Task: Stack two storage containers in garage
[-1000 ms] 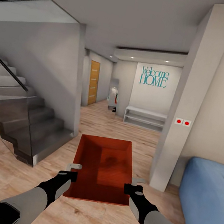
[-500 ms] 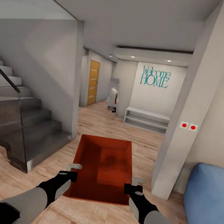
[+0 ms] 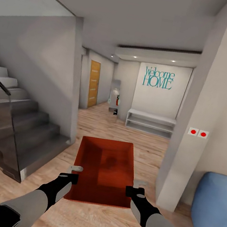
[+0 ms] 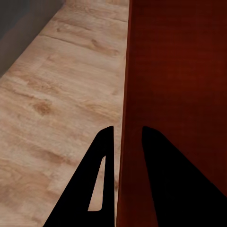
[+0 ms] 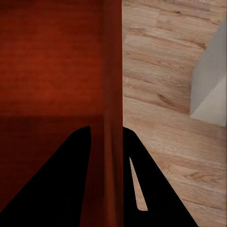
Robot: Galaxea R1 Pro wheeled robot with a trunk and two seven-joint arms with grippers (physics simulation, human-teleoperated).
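- Out in front of the robot, carried between both arms above the light plank floor [image 3: 124, 137], sits one storage container [image 3: 104, 171], an open-topped orange-red bin, long axis pointing away; its inside looks empty.
- The left gripper [image 3: 69, 178] pinches the bin's near left wall: in the left wrist view one of its fingers [image 4: 101, 189] lies outside the wall, the other inside, closed down to the wall's thickness.
- The right gripper [image 3: 134, 191] does the same on the near right wall, its fingers [image 5: 142, 189] straddling the thin edge.
- The step in hand appears to be the carry toward the garage, with this bin not yet delivered.
- Nearby: a staircase [image 3: 11, 126] with a glass panel on the left, a pale pillar [image 3: 196, 116] with two red buttons on the right, a blue seat [image 3: 211, 211] at the near right.
- Farther off: an orange door [image 3: 93, 84], a low white bench [image 3: 150, 122] and a "Welcome HOME" sign [image 3: 157, 78].
- The next move calls for driving down the hallway between staircase and pillar, keeping both grips level so the bin does not slip.
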